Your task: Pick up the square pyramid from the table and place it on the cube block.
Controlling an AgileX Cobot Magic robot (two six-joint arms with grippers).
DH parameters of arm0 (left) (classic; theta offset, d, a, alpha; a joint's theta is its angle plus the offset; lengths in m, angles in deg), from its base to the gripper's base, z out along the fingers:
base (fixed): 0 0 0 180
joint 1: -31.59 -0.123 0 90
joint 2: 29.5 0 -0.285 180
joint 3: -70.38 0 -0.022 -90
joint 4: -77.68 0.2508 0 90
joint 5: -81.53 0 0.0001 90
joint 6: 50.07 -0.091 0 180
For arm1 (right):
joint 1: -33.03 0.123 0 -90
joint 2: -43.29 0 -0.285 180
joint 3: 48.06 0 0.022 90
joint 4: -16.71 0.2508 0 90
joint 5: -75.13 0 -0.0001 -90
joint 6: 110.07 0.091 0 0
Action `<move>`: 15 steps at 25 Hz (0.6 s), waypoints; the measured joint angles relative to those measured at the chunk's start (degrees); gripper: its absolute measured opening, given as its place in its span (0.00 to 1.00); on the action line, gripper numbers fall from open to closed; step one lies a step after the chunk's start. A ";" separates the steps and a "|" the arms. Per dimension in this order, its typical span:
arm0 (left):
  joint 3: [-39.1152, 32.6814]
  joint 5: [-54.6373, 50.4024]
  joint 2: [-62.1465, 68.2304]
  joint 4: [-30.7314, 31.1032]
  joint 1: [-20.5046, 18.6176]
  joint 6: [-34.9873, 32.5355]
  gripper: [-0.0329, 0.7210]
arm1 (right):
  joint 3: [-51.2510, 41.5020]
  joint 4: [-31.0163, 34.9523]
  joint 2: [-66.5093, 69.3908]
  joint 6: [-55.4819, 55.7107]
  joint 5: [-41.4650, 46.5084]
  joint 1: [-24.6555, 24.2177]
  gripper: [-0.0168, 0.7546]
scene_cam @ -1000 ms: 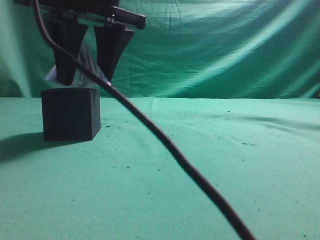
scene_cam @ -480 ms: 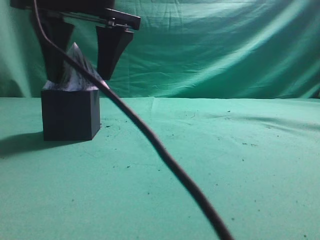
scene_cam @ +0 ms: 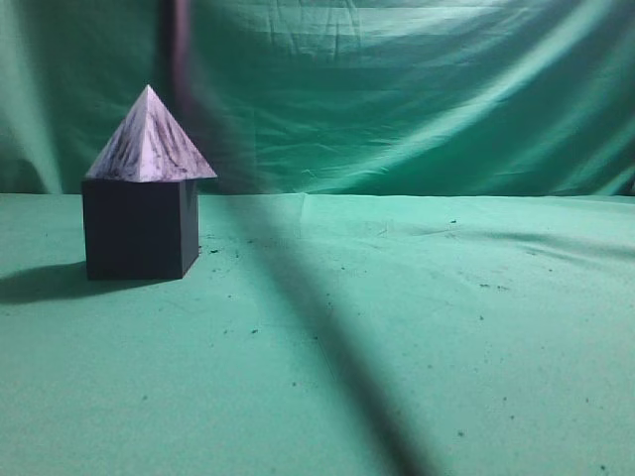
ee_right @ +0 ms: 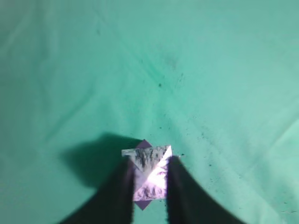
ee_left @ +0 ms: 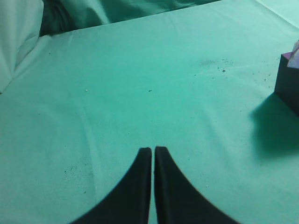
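The square pyramid (scene_cam: 149,139), white with dark marbled streaks, stands upright on the dark cube block (scene_cam: 139,228) at the left of the green table (scene_cam: 417,327). In the right wrist view I look down on the pyramid (ee_right: 152,175), with corners of the cube (ee_right: 145,143) showing under it. My right gripper (ee_right: 150,160) is open above it, its blurred fingers on either side and apart from it. My left gripper (ee_left: 153,149) is shut and empty over bare cloth. The cube (ee_left: 287,79) sits at the right edge of the left wrist view. Neither gripper shows in the exterior view.
A blurred dark cable (scene_cam: 327,337) streaks across the exterior view from the top left down to the bottom middle. A green cloth backdrop (scene_cam: 417,99) hangs behind the table. The cube casts a shadow (scene_cam: 40,283) to its left.
My right gripper has opened, let go of the pyramid on the cube, and risen out of the exterior view. The cable has swung and is blurred.
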State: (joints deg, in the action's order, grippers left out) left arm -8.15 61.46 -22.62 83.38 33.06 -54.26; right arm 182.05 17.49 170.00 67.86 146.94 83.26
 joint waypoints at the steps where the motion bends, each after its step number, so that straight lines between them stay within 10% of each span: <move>1: 0.00 0.00 0.00 0.00 0.00 0.00 0.04 | -0.01 0.00 -1.50 0.25 0.10 0.00 0.18; 4: 0.00 0.00 0.00 0.00 0.00 0.00 0.04 | 0.02 0.00 -6.91 0.48 0.35 0.00 0.02; 15: 0.00 0.00 0.00 0.10 0.00 0.00 0.04 | -27.77 -3.05 -36.05 5.24 0.55 0.00 0.02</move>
State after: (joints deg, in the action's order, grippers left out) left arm -8.15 61.46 -22.62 83.48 33.06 -54.26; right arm 154.28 14.44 133.96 73.10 147.49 83.26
